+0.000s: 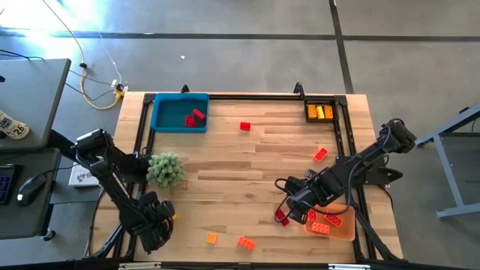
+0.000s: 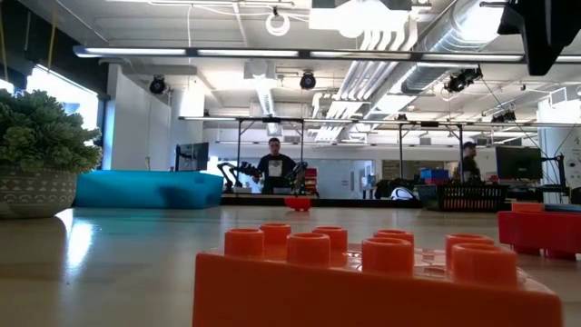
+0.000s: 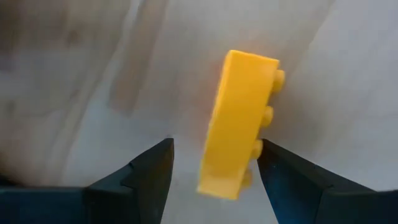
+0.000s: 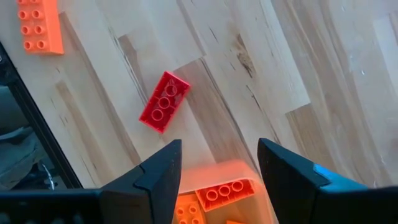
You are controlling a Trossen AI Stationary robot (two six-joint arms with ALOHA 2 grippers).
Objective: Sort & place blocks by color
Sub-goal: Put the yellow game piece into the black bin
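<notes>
A yellow brick (image 3: 239, 124) lies on its side on the wooden table near the front left corner, and shows as a yellow speck in the high view (image 1: 174, 217). My left gripper (image 1: 163, 223) is open around it (image 3: 216, 149), one finger on each side. My right gripper (image 1: 287, 208) is open and empty (image 4: 219, 146), above the near edge of the orange tray (image 1: 343, 229). A red brick (image 4: 164, 101) lies flat on the table just ahead of it, studs down. Orange bricks (image 4: 225, 193) lie in the orange tray. My left gripper has one finger (image 3: 280, 168) right beside the yellow brick's studded face (image 3: 260, 148); I cannot tell whether it touches. The other finger stands clear of the brick's smooth underside. The fingers point down at the table.
A blue tray (image 1: 159, 120) at the far left holds red bricks. A black tray (image 1: 309, 112) at the far right holds yellow bricks. Loose bricks: red (image 1: 245, 126), orange (image 1: 321, 154), two orange (image 1: 211, 238) (image 1: 245, 242) near the front. A green plant ball (image 1: 166, 169) stands at the left.
</notes>
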